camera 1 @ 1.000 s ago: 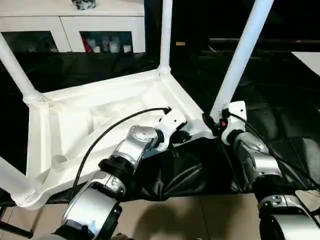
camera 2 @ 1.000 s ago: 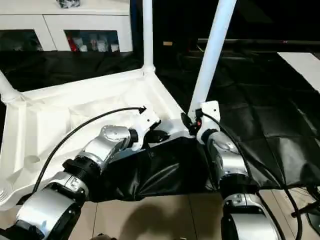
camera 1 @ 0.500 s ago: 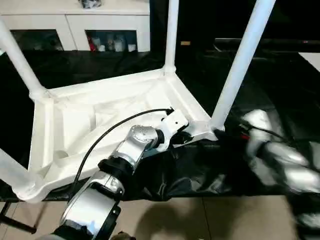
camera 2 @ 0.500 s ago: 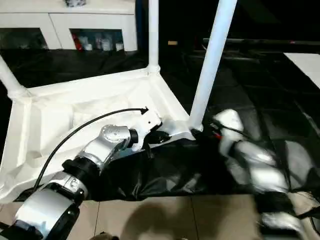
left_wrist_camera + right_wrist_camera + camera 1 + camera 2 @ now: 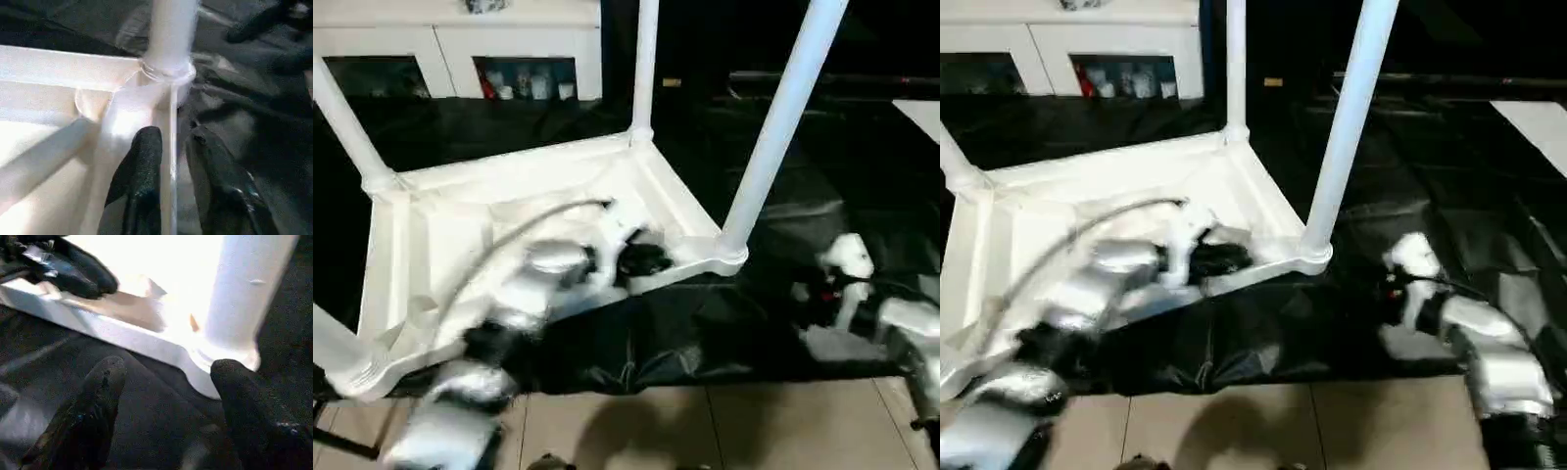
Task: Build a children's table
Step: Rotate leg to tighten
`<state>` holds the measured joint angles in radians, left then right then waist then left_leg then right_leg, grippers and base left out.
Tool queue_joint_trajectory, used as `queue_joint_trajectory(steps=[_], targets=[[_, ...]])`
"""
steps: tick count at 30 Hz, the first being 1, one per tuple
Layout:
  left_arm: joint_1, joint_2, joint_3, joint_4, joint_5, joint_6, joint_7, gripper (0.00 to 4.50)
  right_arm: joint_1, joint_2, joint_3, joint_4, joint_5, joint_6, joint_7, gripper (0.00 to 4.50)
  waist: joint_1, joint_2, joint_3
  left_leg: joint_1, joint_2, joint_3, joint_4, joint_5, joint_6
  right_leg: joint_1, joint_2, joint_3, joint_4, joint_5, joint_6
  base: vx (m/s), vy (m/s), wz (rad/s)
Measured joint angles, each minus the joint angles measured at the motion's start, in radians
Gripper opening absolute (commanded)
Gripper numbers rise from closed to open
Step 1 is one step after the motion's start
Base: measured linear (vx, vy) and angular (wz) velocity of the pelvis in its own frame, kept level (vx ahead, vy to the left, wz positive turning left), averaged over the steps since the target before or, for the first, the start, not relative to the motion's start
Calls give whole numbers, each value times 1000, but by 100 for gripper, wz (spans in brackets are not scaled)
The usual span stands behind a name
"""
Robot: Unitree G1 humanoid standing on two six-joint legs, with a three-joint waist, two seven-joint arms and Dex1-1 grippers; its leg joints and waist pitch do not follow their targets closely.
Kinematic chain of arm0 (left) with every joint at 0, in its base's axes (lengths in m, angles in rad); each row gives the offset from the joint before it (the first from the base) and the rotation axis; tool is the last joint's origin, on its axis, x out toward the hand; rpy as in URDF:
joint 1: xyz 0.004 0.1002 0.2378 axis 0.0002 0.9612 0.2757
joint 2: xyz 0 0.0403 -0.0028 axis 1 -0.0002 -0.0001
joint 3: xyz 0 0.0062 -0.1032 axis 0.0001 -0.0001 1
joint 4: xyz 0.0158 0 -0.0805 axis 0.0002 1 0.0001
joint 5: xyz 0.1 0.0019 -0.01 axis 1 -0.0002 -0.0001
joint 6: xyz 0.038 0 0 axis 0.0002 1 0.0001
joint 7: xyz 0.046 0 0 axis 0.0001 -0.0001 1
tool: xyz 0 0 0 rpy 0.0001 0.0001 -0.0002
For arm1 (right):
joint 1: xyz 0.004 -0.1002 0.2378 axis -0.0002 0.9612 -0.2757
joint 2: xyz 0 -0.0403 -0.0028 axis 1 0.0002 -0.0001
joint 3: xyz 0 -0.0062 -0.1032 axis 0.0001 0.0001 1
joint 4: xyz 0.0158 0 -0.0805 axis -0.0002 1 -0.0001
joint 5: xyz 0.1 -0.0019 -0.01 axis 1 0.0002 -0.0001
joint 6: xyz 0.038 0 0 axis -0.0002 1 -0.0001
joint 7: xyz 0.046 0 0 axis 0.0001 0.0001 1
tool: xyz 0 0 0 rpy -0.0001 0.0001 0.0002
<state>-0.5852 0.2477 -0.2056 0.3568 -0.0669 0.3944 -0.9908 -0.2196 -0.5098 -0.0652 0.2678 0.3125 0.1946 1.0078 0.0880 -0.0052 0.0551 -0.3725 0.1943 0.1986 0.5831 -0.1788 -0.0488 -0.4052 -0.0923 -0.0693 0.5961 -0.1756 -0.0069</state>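
The children's table (image 5: 460, 225) lies upside down on black cloth, its white legs pointing up. The near-right leg (image 5: 773, 127) stands in its corner socket (image 5: 729, 250). My left gripper (image 5: 641, 259) is at the table's near rim, left of that socket, and the arm shows blurred. In the left wrist view its fingers (image 5: 142, 161) stand parted on either side of the rim edge. My right gripper (image 5: 166, 369) is open and empty. It hangs over the cloth a short way right of the socket, apart from the table.
A white cabinet with glass doors (image 5: 440, 49) stands behind the table. The black cloth (image 5: 705, 333) ends at a tiled floor (image 5: 705, 431) in front. A white surface (image 5: 920, 113) shows at the far right.
My right gripper has left the near-right leg's base and drawn back to the right. The left gripper's fingers have parted at the rim and that arm is moving.
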Motion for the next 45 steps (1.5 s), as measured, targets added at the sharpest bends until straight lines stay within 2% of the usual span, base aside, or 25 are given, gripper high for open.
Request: queue_joint_trajectory(steps=[4, 6, 10, 14, 19, 25, 27, 31, 33, 35, 40, 45], targets=[[84, 112, -3, -172, -26, 120, -75, 170, -30, 47, 29, 3, -3, 14, -28, 318, 4, 0, 0, -1, -1, 0, 0, 0, 0, -1, 0, 1, 0, 0, 0, 0, 0, 0], [108, 141, -5, -220, -40, 160, -88, 184, -52, 64, 35, 11, -7, 18, -45, 318, 7, 0, 0, -1, -1, 0, 1, 0, -1, 0, 0, 2, 0, 0, 0, 0, 0, 0], [179, 253, -1, -371, -95, 298, -131, 205, -161, 153, 51, 102, -35, 19, -120, 318, -3, 0, 0, 1, -1, 0, 1, 0, -1, 0, 0, 3, 2, 0, 0, 0, 0, 0], [209, 297, -2, -405, -92, 349, -142, 243, -218, 221, 84, 182, -63, 12, -178, 318, 4, 0, 0, 1, -1, 0, 0, 1, -2, 0, 0, 3, 4, 0, 0, 0, 0, 0], [229, 328, -37, -422, -66, 397, -118, 279, -315, 320, 92, 336, -116, -27, -349, 318, 1, 0, 0, 1, -2, 0, 1, 1, -3, 0, 0, 3, 4, 0, 0, 0, 0, 0], [225, 340, -86, -442, -37, 400, -82, 337, -396, 392, 40, 472, -117, -84, -502, 318, 1, 0, 0, 4, -2, 0, 1, 3, -5, 2, 0, 4, 7, 0, 0, 0, 0, 0], [224, 340, -98, -437, -17, 382, -65, 343, -421, 405, 21, 513, -108, -97, -548, 318, 1, 0, 0, 5, -2, 0, 1, 4, -7, 2, 0, 4, 8, 0, 0, 0, 0, 0], [225, 353, -106, -396, 13, 385, -25, 382, -461, 407, -50, 581, -80, -136, -630, 318, 5, 0, 1, 5, -2, -1, 3, 5, -8, 1, 0, 5, 13, -1, 2, 0, 0, 0], [225, 363, -106, -390, 14, 384, -18, 388, -471, 393, -82, 613, -68, -150, -659, 318, 8, 0, 1, 5, -2, -1, 3, 5, -8, 1, 0, 5, 14, -2, 2, 0, 0, 0], [225, 367, -105, -389, 22, 382, -3, 414, -481, 370, -113, 647, -65, -167, -688, 318, 12, 0, 1, 4, -2, -1, 3, 5, -8, 2, 0, 6, 14, -1, 2, 0, 0, 0], [225, 363, -104, -380, 23, 351, 20, 445, -516, 333, -156, 728, -45, -210, -720, 318, 17, 0, 1, 3, -2, -1, 3, 5, -9, 1, 0, 5, 14, -2, 3, 0, 0, 0], [226, 331, -73, -355, 22, 302, 73, 445, -530, 274, -187, 785, -44, -239, -740, 318, 29, 0, 1, -1, -2, -1, 4, 5, -8, 1, -1, 5, 14, -4, 4, 0, 0, 0]])
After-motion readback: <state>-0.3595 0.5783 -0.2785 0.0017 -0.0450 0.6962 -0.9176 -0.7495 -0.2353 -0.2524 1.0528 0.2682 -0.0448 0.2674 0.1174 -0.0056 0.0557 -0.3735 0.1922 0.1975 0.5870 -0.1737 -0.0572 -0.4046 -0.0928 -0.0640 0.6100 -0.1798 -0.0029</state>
